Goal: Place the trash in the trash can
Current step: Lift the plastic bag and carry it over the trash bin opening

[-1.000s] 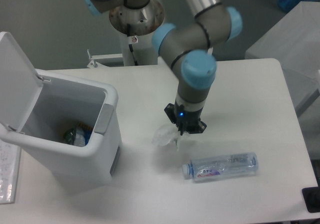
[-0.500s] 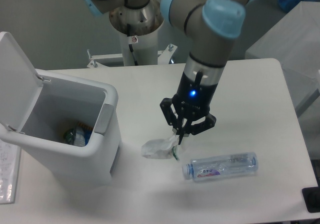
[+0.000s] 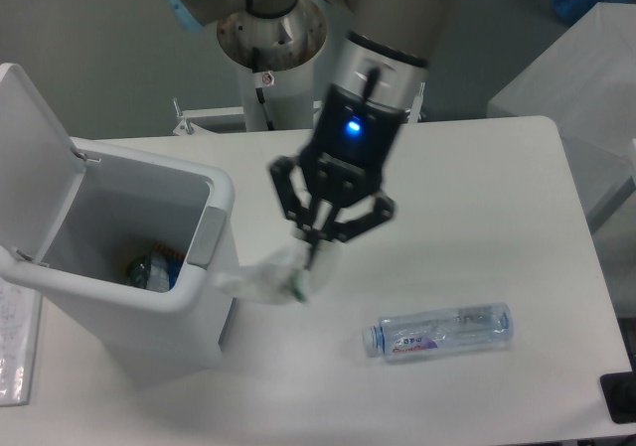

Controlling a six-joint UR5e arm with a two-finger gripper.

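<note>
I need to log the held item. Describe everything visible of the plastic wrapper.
The plastic wrapper is a crumpled, translucent white film with a small green strip near its right end. It hangs in the air, pinched at its upper right by the gripper, and trails left and slightly downward. Its left tip overlaps the right rim of the open white trash can in this view; whether they touch cannot be told. It is off the table.

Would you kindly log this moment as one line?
gripper: shut on crumpled translucent plastic wrapper | beside open white bin | clear bottle: on table
</note>
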